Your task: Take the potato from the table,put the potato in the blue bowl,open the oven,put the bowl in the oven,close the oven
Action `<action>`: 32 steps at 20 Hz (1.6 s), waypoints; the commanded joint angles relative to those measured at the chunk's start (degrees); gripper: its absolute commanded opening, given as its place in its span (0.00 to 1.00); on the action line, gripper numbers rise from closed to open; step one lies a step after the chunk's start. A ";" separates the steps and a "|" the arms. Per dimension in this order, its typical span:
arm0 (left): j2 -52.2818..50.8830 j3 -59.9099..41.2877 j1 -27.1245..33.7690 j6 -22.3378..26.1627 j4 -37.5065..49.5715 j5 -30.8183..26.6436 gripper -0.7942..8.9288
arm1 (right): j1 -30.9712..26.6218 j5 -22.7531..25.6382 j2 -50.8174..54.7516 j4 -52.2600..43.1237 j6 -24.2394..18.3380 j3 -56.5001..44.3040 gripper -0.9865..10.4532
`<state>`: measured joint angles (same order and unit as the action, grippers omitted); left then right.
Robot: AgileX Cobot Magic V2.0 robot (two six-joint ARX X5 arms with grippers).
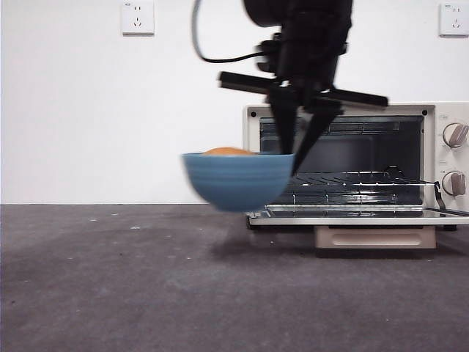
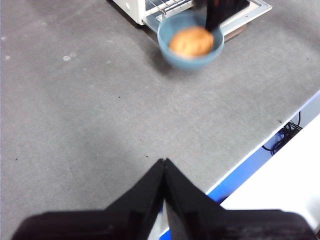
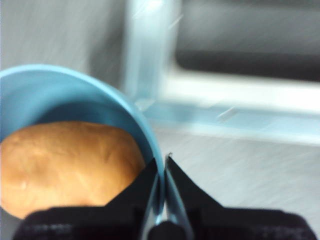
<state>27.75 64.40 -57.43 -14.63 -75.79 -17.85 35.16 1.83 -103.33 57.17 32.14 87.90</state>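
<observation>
On the left of the front view lies bare stretch of the broad, dark grey speckled table (image 1: 110, 279), under a white wall with a socket plate (image 1: 138, 17). Toward the middle, the round, deep, matte blue bowl (image 1: 236, 180) hangs clear of the table, its shadow below it, with the smooth orange-brown potato (image 1: 227, 151) just showing above its rim. The right gripper (image 1: 299, 150) comes down from above and pinches the bowl's rim on the oven side, one jaw inside, one outside; the right wrist view confirms the jaws clamped on the wall beside the potato (image 3: 65, 167). Further right stands the cream-white boxy toaster oven (image 1: 447, 158), its glass door (image 1: 359, 215) folded down flat and the wire rack (image 1: 352, 178) exposed. The left gripper (image 2: 164, 167) waits well apart over the table, jaws pressed together on nothing.

The step in hand seems to be carrying the bowl inside. It would go best keeping the bowl level, lifting its base above the lowered door and rack edge, and entering centred so the rim clears the frame
</observation>
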 commanded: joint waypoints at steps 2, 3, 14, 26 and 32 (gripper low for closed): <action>-0.24 -0.28 0.07 -0.24 0.33 -0.22 0.08 | -6.38 -2.56 -0.28 1.44 -0.33 1.09 0.08; -0.24 -0.28 0.07 -0.22 0.33 -0.24 0.08 | -8.52 -3.69 -0.28 1.57 -0.11 1.46 0.08; -0.22 -0.28 0.07 -0.22 0.33 -4.72 0.08 | -23.04 -5.92 -0.28 -2.03 11.47 3.61 0.08; -0.11 -0.28 0.07 -0.20 0.33 -4.72 0.08 | -25.55 0.59 -0.98 -5.07 25.38 3.61 0.08; -0.11 -0.28 0.07 -0.22 0.33 -4.66 0.08 | -25.55 0.44 -3.21 -7.61 25.92 3.61 0.08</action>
<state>27.75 64.38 -57.43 -14.63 -75.79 -22.35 9.67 2.04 -105.54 49.41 57.49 91.42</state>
